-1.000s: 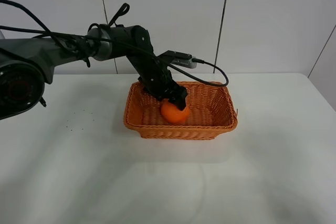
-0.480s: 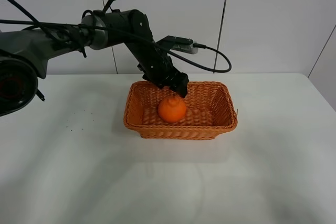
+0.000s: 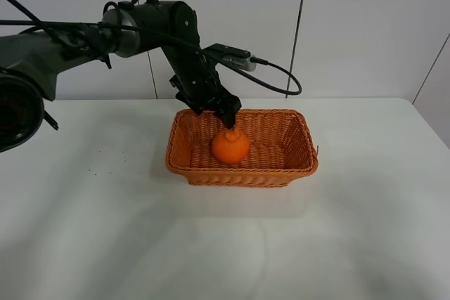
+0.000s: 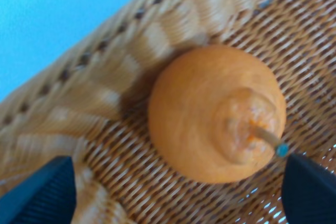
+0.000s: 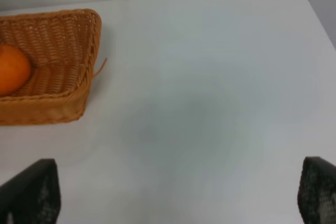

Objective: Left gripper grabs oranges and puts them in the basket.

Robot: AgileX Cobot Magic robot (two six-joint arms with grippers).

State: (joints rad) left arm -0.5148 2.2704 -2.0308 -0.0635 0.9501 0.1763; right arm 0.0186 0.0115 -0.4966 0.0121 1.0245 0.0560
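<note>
1. Although the orange (image 3: 230, 147) already sits on the woven floor of the basket (image 3: 242, 173), close beside one wall, the left gripper (image 3: 228, 119) hangs just above its knobby top. Its jaws are spread wide and hold nothing. Any downward drift from here could press a fingertip onto the fruit and bruise it or push it aside
2. Round fruit on a wicker floor has little to hold it in place. I judge that a light knock would set it rolling across the basket, though the flared sides would probably keep it in
3. Because the gripper is low and near the braided rim at the back of the basket, pulling away sideways before rising could hook a jaw on that rim. The basket looks light, so it might be dragged or tipped on the table (image 3: 105, 230)
4. Closing the jaws at this height could nip the small stem (image 4: 265, 139), which points up at the wrist camera, and lift or tumble the orange out of place
5. Where the loose black cable (image 3: 281, 83) loops out from the wrist over the back of the basket, a sweeping retreat could let it brush or catch the wicker edge
6. Over bare table, well apart from the basket, the right gripper (image 5: 178, 192) also has its jaws spread and empty. It poses a risk only if it swings toward the basket
</note>
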